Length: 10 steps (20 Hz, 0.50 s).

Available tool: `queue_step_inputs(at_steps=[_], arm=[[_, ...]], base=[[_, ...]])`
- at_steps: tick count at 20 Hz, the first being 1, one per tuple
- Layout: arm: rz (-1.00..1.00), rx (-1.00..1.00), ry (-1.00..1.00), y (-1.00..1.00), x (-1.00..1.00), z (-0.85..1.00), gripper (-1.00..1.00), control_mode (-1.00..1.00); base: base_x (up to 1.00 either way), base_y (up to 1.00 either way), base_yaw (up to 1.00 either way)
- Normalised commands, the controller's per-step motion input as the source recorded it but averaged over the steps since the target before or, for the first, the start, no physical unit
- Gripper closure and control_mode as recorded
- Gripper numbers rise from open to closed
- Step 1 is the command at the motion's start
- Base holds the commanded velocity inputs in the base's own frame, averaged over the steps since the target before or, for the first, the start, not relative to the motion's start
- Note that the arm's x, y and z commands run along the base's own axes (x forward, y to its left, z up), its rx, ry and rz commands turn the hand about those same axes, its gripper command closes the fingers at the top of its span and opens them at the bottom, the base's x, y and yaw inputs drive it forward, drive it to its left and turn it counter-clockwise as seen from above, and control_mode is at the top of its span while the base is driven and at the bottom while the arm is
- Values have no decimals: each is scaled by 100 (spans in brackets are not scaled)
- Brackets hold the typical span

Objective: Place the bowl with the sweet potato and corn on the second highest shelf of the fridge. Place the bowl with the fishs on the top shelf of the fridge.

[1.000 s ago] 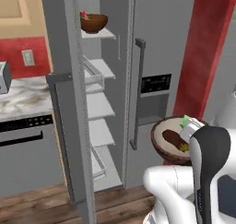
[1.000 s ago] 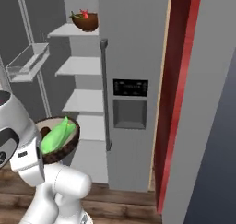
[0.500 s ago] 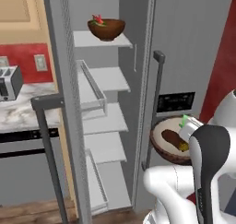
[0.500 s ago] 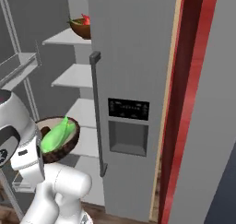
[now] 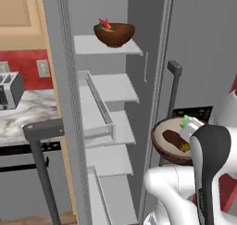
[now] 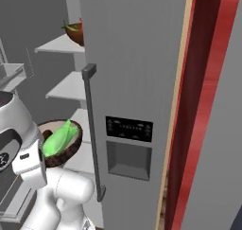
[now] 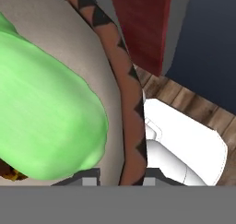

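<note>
Matt grey metal fridge (image 5: 194, 48), pale smooth shelves, reddish wooden bowl (image 5: 114, 34) — marbled counter (image 5: 23, 115), plank wood floor (image 7: 193, 103).

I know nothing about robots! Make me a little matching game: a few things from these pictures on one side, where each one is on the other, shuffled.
Things:
1. bowl with the fishs
2. corn
3. toaster
4. sweet potato

Places:
a. on the marble counter
b. on the fridge's top shelf
c. green, in the bowl the arm carries
d. brown, in that carried bowl

Pairs: 1-b, 2-c, 3-a, 4-d
</note>
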Motion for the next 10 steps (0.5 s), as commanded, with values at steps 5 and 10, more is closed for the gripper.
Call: queue_step_inputs(at_steps=[5,10], arm=[[0,0,0,0,0,0,100,100],[0,0,0,0,0,0,100,100]], base=[[53,15,0],[67,26,0]])
